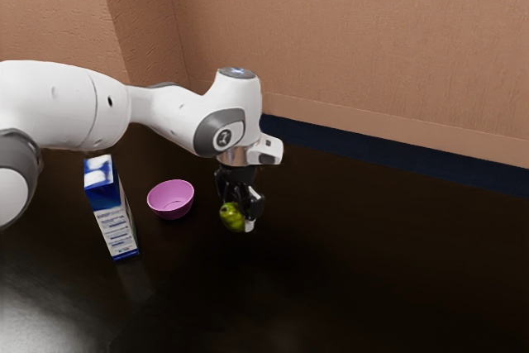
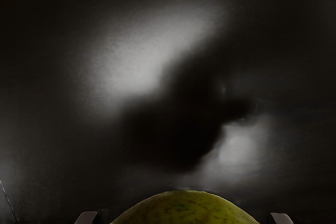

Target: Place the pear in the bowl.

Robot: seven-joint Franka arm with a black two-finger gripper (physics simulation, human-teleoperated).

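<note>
A glossy dark table (image 1: 347,287) spans the foreground, glare lower left, under tan textured walls (image 1: 347,39). Left, a blue-and-white carton (image 1: 113,212), print unreadable. Below centre, the gripper (image 1: 239,214) clasps the pear (image 1: 231,218); the pink bowl (image 1: 171,202) sits left.

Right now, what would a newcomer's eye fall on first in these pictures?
Likely the big white arm, entering from the exterior view's left. Then the pink bowl, between the blue-and-white carton and the pincer, and the green pear at the pincer's lower end.
</note>
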